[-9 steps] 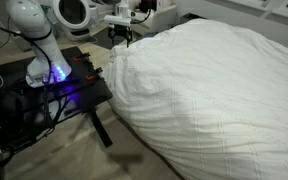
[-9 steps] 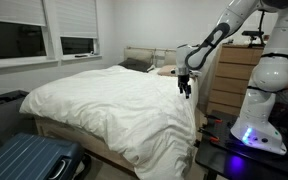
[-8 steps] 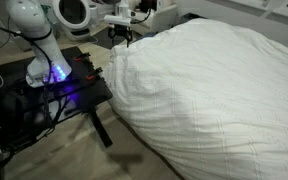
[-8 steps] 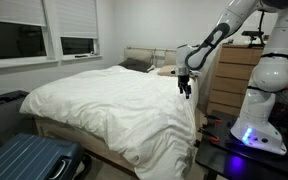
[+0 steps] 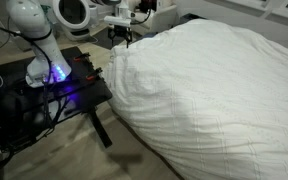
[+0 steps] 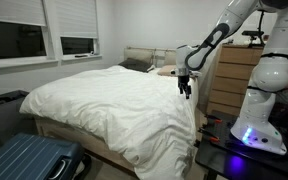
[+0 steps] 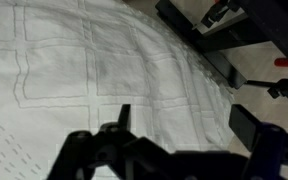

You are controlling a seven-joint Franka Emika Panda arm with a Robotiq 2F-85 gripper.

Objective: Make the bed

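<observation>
The bed [image 6: 109, 105] fills mid-frame, its duvet [image 5: 214, 90] already spread over it, though rumpled. The end effector [image 6: 186, 90] hangs released and empty at the duvet's right edge; probably only smoothing is left.

In an exterior view the camera sits high and close by the black table [image 5: 79, 85]. It looks down along the bed [image 5: 214, 90], which fills the right. In an exterior view from farther off, past the bed's foot, the camera faces the headboard [image 6: 139, 55] and windows [image 6: 44, 35], with the robot base [image 6: 259, 110] near right. Both share the bed's edge and the gripper [image 5: 121, 40]. The wrist view looks steeply down, very near the duvet [image 7: 74, 70].
</observation>
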